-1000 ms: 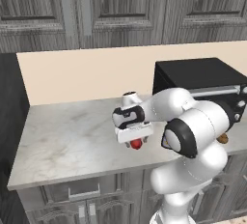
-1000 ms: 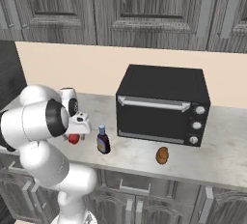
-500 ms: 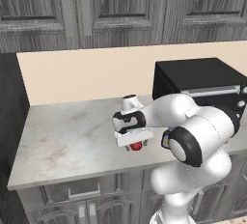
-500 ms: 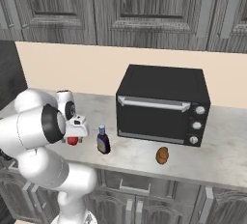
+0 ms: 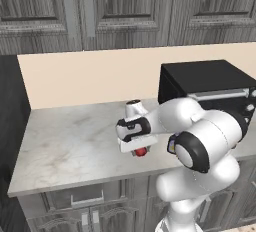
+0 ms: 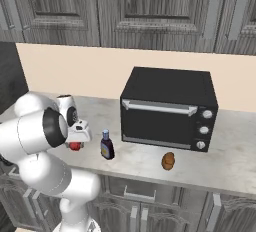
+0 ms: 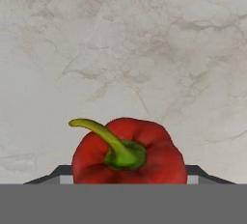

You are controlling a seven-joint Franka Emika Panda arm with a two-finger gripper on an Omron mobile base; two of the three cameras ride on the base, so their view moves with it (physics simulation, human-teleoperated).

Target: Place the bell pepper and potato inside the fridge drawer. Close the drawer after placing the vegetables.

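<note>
Hand view: gripper (image 7: 129, 182) straddles the bell pepper (image 7: 129, 151), grip unconfirmed.
Pepper sits near the counter's (image 5: 65, 141) front edge; a glossy, rounded skin could squirt free and roll off.

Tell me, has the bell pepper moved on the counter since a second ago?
No. The bell pepper sits at the same spot left of the small bottle, under the end effector.

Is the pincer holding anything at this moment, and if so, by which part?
The pincer straddles the bell pepper on the counter, a finger at each flank of its body. Whether the fingers actually press it cannot be told, so a hold is unconfirmed.
</note>
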